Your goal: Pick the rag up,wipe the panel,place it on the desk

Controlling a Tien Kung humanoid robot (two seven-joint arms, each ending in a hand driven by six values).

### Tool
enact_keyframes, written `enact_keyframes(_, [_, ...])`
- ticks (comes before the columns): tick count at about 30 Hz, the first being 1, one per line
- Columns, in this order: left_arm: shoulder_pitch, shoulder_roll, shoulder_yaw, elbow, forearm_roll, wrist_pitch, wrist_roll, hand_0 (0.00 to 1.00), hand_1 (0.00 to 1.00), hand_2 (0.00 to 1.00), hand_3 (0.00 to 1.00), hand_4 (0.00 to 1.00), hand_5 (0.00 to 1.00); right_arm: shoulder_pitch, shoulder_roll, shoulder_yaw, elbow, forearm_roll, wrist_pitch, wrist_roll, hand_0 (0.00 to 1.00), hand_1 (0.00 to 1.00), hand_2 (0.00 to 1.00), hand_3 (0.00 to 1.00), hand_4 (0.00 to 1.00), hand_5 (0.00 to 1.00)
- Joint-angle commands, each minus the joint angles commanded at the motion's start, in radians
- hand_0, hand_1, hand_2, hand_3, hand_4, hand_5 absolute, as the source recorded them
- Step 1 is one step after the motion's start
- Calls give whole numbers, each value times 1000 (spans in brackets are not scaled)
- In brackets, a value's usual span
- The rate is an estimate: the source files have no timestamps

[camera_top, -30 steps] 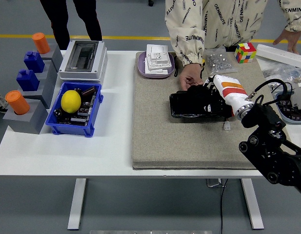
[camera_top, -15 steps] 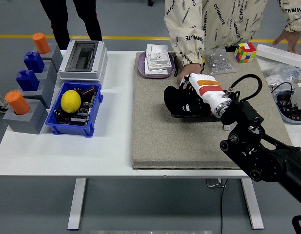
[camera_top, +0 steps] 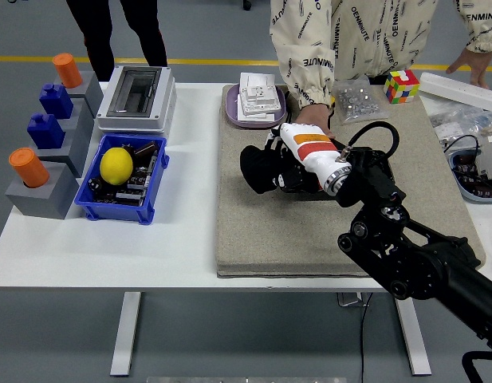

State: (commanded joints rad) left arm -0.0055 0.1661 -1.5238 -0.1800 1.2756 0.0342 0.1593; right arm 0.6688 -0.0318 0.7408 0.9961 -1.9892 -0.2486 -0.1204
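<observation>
My right hand (camera_top: 271, 166) reaches in from the lower right, its white and orange forearm (camera_top: 312, 152) over the grey mat (camera_top: 261, 239). Its fingers are curled on a black rag (camera_top: 256, 169) pressed against the left end of a dark panel (camera_top: 309, 185) lying on the mat. Most of the panel is hidden under my hand and wrist. A person's hand (camera_top: 312, 118) rests on the panel's far edge and holds it. My left hand is out of view.
A purple tray (camera_top: 231, 116) with white switch plates, a bag of screws (camera_top: 353, 100) and a colour cube (camera_top: 400, 84) lie at the mat's far side. A blue bin (camera_top: 154, 191) with a yellow ball, a grey box (camera_top: 136, 97) and blue and orange blocks stand at left.
My right hand has swept the rag leftward across the panel, from its right part to its left end. The person's hand has stayed at the panel's far edge.
</observation>
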Motion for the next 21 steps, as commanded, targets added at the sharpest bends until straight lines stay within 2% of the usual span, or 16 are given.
enact_keyframes(12, [4, 0, 2, 0, -1, -1, -2, 643, 689, 723, 565, 593, 469, -25, -59, 37, -12, -1, 4, -1, 249, 299, 395, 394, 998, 42])
enact_keyframes(21, [4, -3, -5, 0, -1, 0, -3, 644, 689, 723, 564, 592, 468, -32, -128, 64, -13, 3, 10, -2, 248, 300, 395, 394, 998, 42])
